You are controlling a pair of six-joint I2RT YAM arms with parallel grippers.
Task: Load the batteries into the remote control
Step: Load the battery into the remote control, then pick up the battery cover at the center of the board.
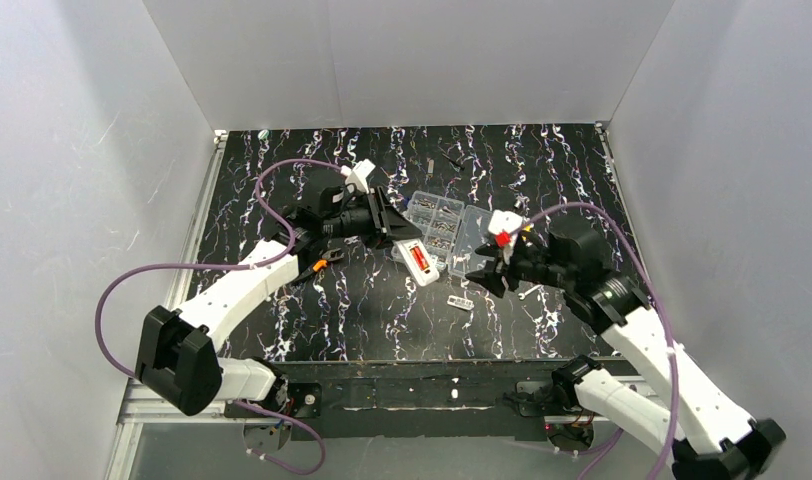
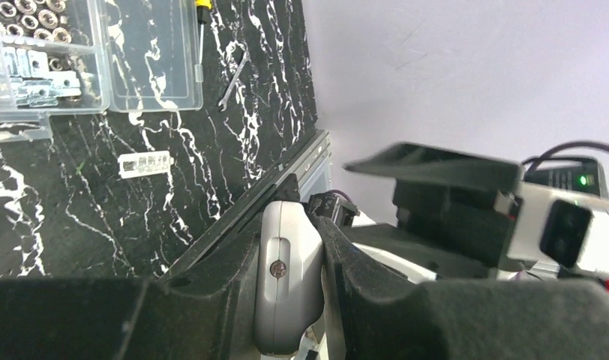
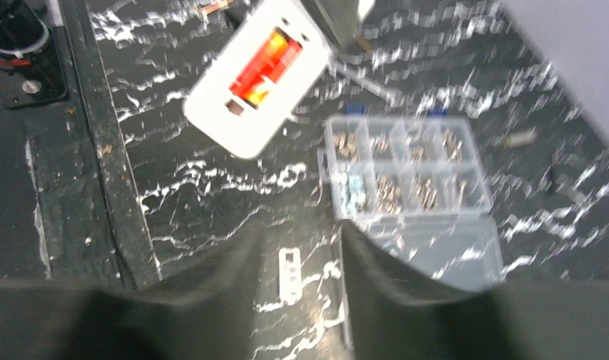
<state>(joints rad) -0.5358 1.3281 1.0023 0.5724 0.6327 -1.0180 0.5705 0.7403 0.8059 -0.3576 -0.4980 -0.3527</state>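
Note:
My left gripper (image 1: 395, 236) is shut on the remote control (image 1: 427, 271) and holds it tilted above the table. The battery recess faces up with a red-orange battery (image 1: 418, 258) in it. In the left wrist view the remote's grey-white end (image 2: 286, 289) is clamped between the fingers (image 2: 226, 285). In the right wrist view the remote (image 3: 211, 105) shows at the upper left with the battery (image 3: 268, 61) in its recess. My right gripper (image 1: 490, 272) is open and empty, to the right of the remote. Its jaws (image 3: 298, 247) hover over the small white cover piece (image 3: 289, 274).
A clear compartment box (image 1: 444, 228) of small metal parts lies open behind the remote, also in the right wrist view (image 3: 406, 172). The cover piece (image 1: 460, 302) lies on the black marbled table. A small wrench (image 2: 234, 81) and a screwdriver (image 2: 202, 34) lie nearby.

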